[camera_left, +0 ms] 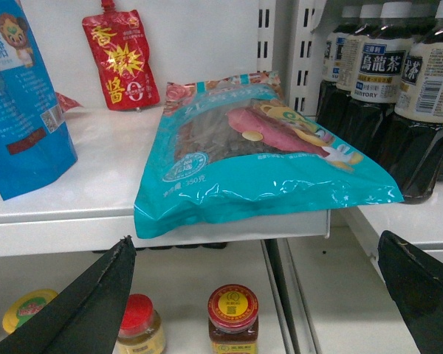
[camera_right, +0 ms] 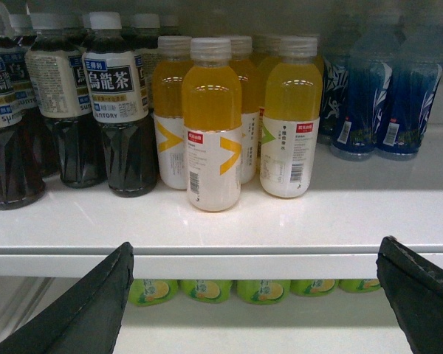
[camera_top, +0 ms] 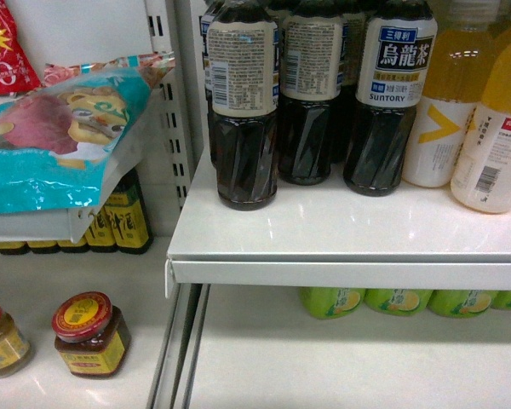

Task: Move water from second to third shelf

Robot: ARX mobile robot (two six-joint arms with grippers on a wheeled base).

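With water bottles seen only in the right wrist view, left gripper [camera_left: 255, 247] and right gripper [camera_right: 256, 251] are held wide open, the right judged nearer.

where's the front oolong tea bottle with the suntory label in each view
Head: the oolong tea bottle stands top centre-right, just left of the yellow drink bottles.
Left wrist: it is at the top right, behind a turned bottle, right of the teal snack bag.
Right wrist: it stands upper left, again just left of the yellow drink bottles.
Shared landmark: the white shelf edge under it.
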